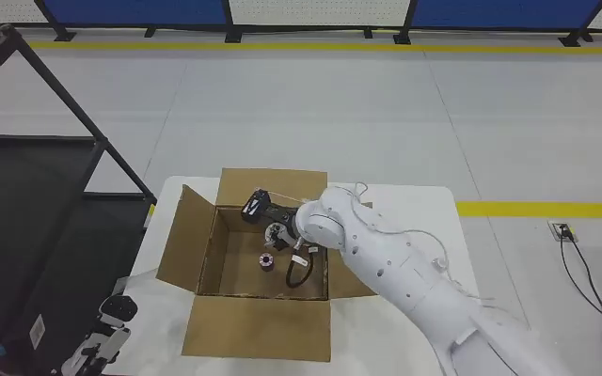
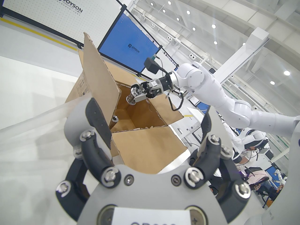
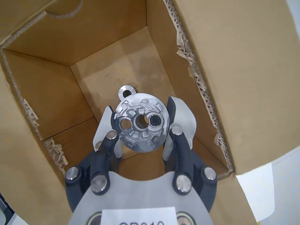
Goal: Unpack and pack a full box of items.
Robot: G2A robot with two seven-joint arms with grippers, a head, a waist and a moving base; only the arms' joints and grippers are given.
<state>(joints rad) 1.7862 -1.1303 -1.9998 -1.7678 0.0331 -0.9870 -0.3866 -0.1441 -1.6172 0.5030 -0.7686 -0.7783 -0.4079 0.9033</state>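
Observation:
An open cardboard box [image 1: 202, 258] stands on the white table [image 1: 414, 211]. My right gripper [image 1: 276, 232] hangs inside the box's mouth near its far wall, shut on a round metal disc with holes [image 3: 141, 125]. The left wrist view shows the same right gripper [image 2: 137, 94] and disc above the box [image 2: 145, 148]. A small metal part [image 3: 126, 92] lies on the box floor beyond the disc, also visible from above as a small metal part [image 1: 267, 262]. My left gripper [image 2: 152, 127] is open and holds nothing, low beside the table's near left corner [image 1: 115, 312].
The box's four flaps are folded outward; the near flap [image 1: 259, 329] and left flap [image 1: 179, 240] overhang the table. A black frame [image 1: 89, 160] stands left of the table. Bare table shows to the right of the box.

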